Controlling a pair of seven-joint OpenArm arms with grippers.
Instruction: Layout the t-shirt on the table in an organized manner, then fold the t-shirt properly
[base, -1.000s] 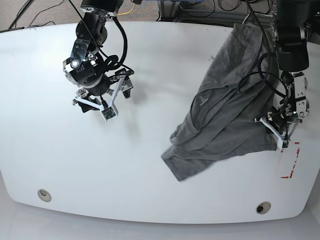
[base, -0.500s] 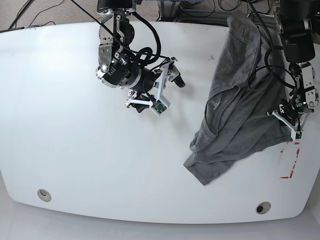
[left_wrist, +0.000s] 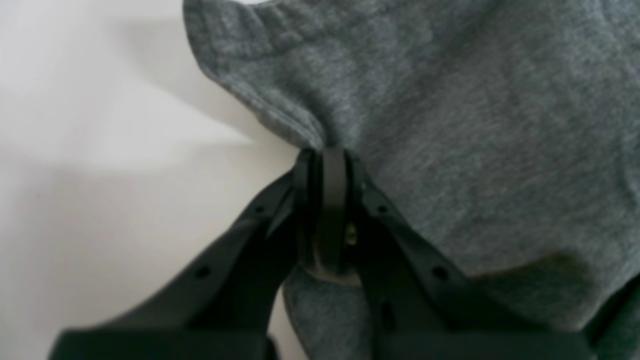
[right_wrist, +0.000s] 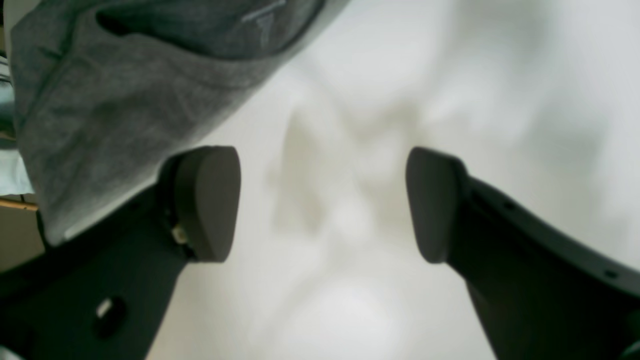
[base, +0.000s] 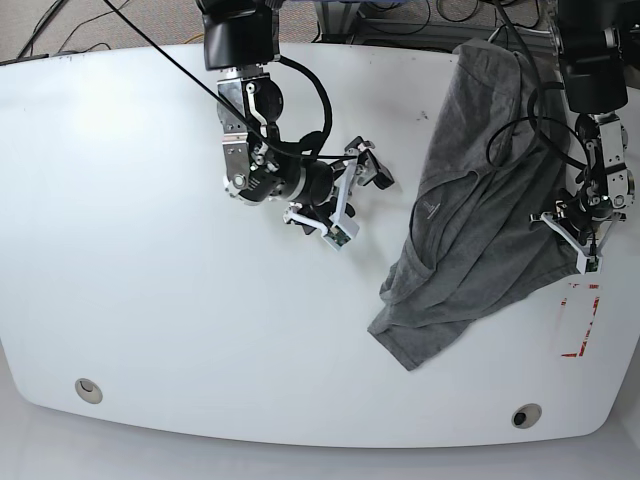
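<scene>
The dark grey t-shirt (base: 470, 210) lies bunched on the right side of the white table (base: 150, 320), running from the far edge down to a crumpled hem near the front. My left gripper (base: 565, 235) is shut on an edge of the t-shirt (left_wrist: 450, 125) at its right side; in the left wrist view the black fingers (left_wrist: 327, 200) pinch the cloth. My right gripper (base: 365, 185) hangs open just left of the t-shirt's collar (base: 432, 208). In the right wrist view the two pads (right_wrist: 207, 202) stand wide apart over bare table (right_wrist: 450, 75), the t-shirt (right_wrist: 125, 100) at upper left.
A red-tape mark (base: 583, 325) sits on the table below my left gripper. Two round grommet holes (base: 88, 388) (base: 525, 414) lie near the front edge. Black cables trail over the t-shirt from the arm on the right. Floor and wires show beyond the far edge.
My right arm has swung rightward across the table, toward the t-shirt's collar, gripper still open. My left gripper has pulled the t-shirt to the right and slightly up.
</scene>
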